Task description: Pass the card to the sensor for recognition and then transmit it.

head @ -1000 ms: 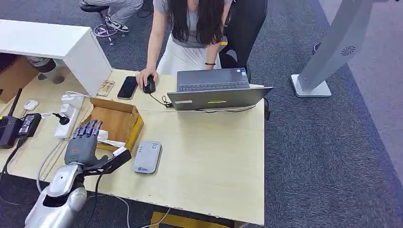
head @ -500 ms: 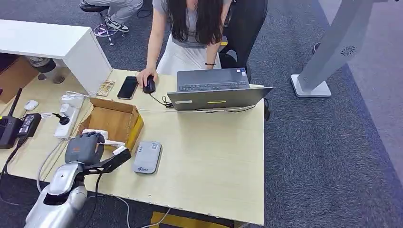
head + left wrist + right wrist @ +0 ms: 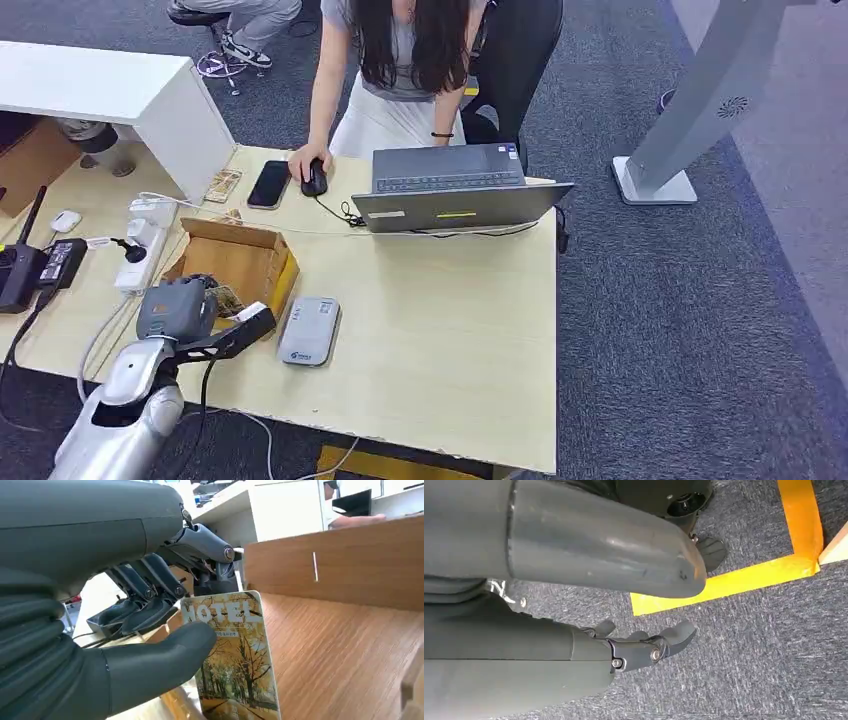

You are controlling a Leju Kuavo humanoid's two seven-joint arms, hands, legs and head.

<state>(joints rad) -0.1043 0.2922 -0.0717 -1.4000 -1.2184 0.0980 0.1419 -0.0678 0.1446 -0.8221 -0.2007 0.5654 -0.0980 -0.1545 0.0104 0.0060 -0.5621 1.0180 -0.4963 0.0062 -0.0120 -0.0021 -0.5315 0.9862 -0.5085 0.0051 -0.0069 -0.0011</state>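
Table (image 3: 450,330) comes first, big and pale, with a laptop (image 3: 455,190) at its far side. A person (image 3: 400,60) leans over it, one hand on a mouse (image 3: 314,178). A brown box (image 3: 240,260) sits open near the left edge. Beside it lies a grey sensor (image 3: 310,330). The left hand (image 3: 175,310) is over the box and pinches the card (image 3: 235,655) between thumb and fingers, inside the box. The right hand (image 3: 574,605) hangs over the carpet, holding nothing, fingers apart.
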